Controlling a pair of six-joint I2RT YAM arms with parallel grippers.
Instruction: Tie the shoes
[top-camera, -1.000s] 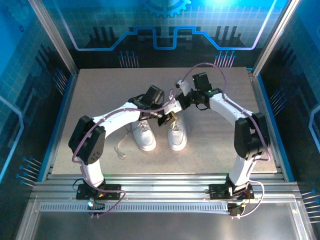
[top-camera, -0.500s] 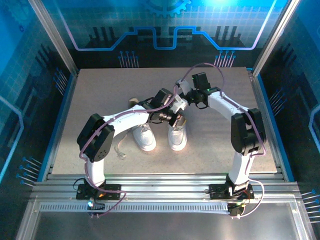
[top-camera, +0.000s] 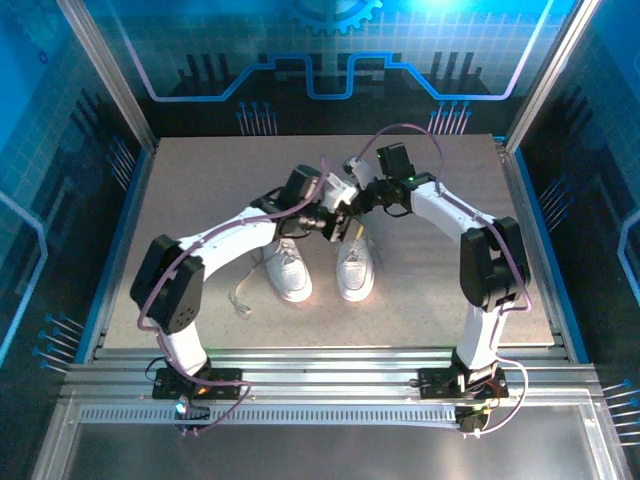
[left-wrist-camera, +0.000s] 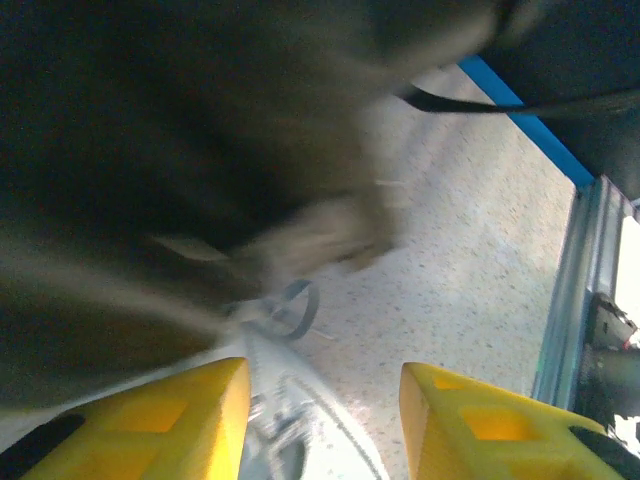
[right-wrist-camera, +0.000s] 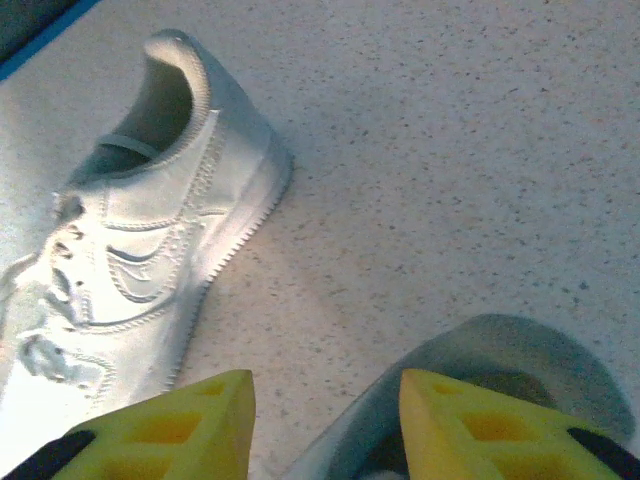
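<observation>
The left arm (top-camera: 230, 235) and right arm (top-camera: 447, 212), both white, rise from the bottom of the overhead frame and lean inward toward its centre. There the left gripper (top-camera: 337, 224) and right gripper (top-camera: 354, 198) sit close together. Each wrist view shows yellow jaws parted.

The left gripper (left-wrist-camera: 322, 390) has its two yellow fingers (left-wrist-camera: 170, 420) apart, with part of a white shoe (left-wrist-camera: 300, 440) in the gap and a blurred loop of lace (left-wrist-camera: 288, 305) just ahead of the tips. A dark blurred mass (left-wrist-camera: 150, 150) hangs ahead-left of the claw. Ahead-right lies the speckled table (left-wrist-camera: 470, 250), edged by a blue strip (left-wrist-camera: 520, 110) and a metal rail (left-wrist-camera: 568, 300).
</observation>
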